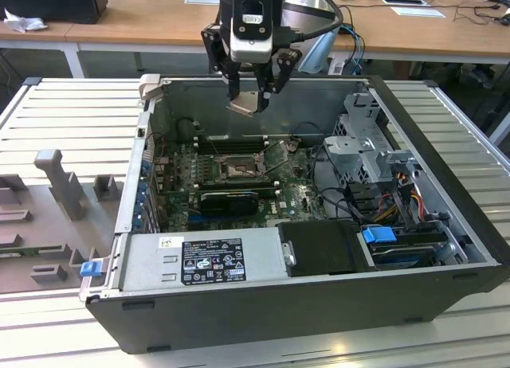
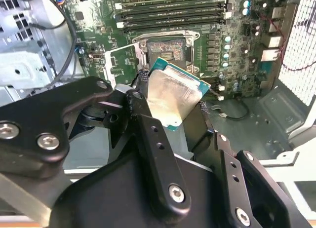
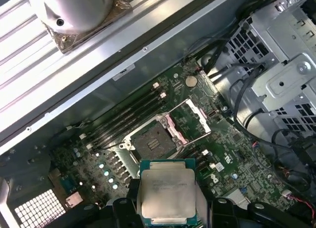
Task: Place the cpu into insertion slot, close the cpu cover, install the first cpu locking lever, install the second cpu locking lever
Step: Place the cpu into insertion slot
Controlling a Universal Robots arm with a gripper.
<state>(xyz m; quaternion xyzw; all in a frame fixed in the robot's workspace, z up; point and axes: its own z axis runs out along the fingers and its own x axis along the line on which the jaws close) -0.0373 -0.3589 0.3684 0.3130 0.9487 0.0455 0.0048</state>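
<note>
While the arm hung over the open computer case, the tool gripped the cpu between its fingers, clamped on two opposite edges. Chip tilted, held well above the motherboard, touching nothing but the tool.

In the second wrist view the cpu showed its silver-grey metal top with a green rim, a black finger on either side.

In the first wrist view the cpu sat in the foreground and the insertion slot lay beyond it on the board, dark frame, pin field exposed. The cpu cover stood swung open, raised off the slot along one side. In the exterior view that cover was on the exterior view's right of the slot.

Long black memory slots ran alongside the socket. Power supply box lay along the near wall of the case; metal drive cage toward the exterior view's right.

Case lay on its side on a slatted metal desk. A grey fixture stood on the desk at the exterior view's left, apart from the case
</note>
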